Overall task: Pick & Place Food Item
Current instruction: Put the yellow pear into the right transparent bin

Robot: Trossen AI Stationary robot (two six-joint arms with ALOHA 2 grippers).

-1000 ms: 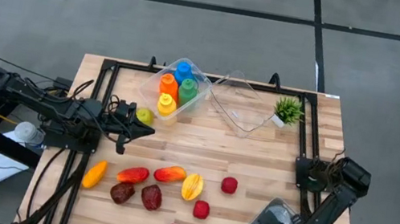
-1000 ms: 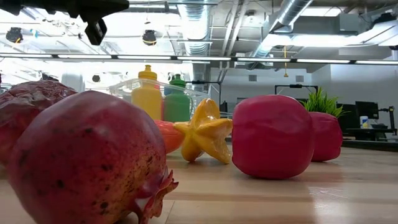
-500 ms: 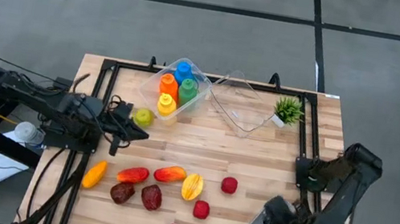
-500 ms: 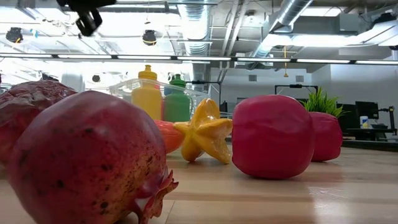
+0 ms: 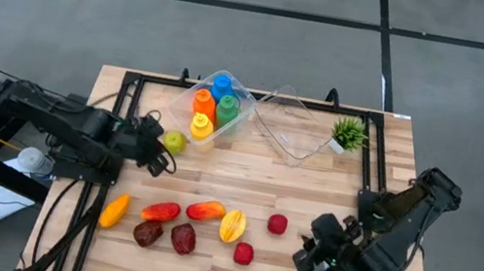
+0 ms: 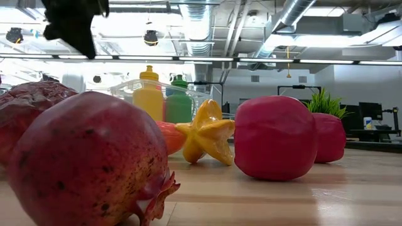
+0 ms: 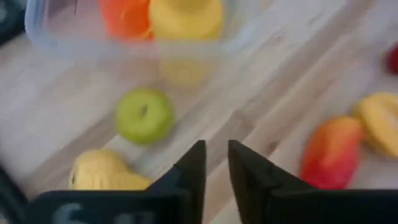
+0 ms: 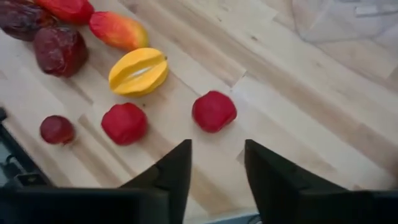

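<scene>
Two grippers were up, neither holding anything. Left gripper (image 7: 215, 163) hung over the table's left side with fingers slightly apart, a narrow gap between them; green apple (image 7: 144, 115) lay loose on the wood just beside the clear bin (image 5: 211, 103) of bottles. Right gripper (image 8: 216, 163) sat above the front right of the table (image 5: 374, 168), fingers clearly apart, facing two red fruits (image 8: 214, 111) and the yellow starfruit (image 8: 138, 71). Pomegranates (image 5: 182, 238) lay at the front.
</scene>
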